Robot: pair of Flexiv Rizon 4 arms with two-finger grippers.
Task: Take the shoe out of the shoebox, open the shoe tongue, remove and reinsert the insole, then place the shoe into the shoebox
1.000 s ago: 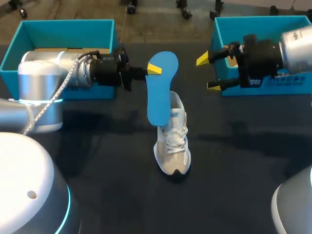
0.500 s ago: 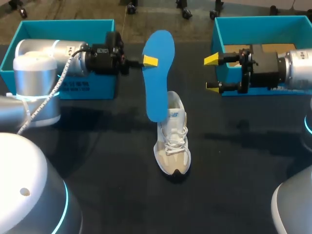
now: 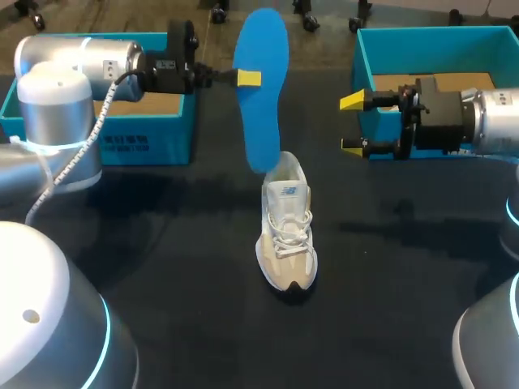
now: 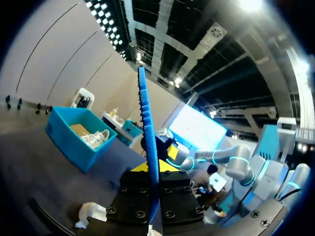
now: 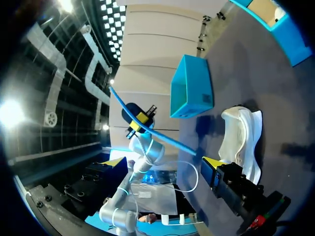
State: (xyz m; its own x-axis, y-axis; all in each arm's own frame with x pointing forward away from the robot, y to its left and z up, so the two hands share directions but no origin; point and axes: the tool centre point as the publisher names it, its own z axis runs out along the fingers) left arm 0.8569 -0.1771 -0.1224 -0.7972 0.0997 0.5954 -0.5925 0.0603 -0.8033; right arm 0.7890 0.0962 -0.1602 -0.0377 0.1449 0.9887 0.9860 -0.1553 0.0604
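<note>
- My left gripper (image 3: 243,78) is closed on the insole (image 3: 261,89), one finger on each face. The wrist view shows the insole (image 4: 146,128) edge-on, running straight out between the fingers of the left gripper (image 4: 152,169).
- The hold is on the insole's side edge in its upper part. The insole hangs upright, with its long lower end well below the gripper.
- The shoe (image 3: 286,235) stands on the table (image 3: 162,267) below that gripper and a little towards my right arm, sole down and laced. The insole's lower tip hangs clear above the shoe.
- My right gripper (image 3: 353,123) is spread wide and has hold of nothing. It is level with the insole, well apart from it, and points towards it. From its own wrist view, the shoe (image 5: 241,142) lies beside the right gripper (image 5: 162,162) and the insole (image 5: 152,130) crosses ahead of it.
- The left shoebox (image 3: 97,146) is behind my left arm. The right shoebox (image 3: 438,40) is behind my right gripper.
- Judged done: the shoe is out of its box and the insole is out of the shoe.
- I cannot confirm how far the tongue is opened.
- Judged outstanding: feeding the insole back in and seating it flat, then returning the shoe to a shoebox. I would put the task at about halfway.
</note>
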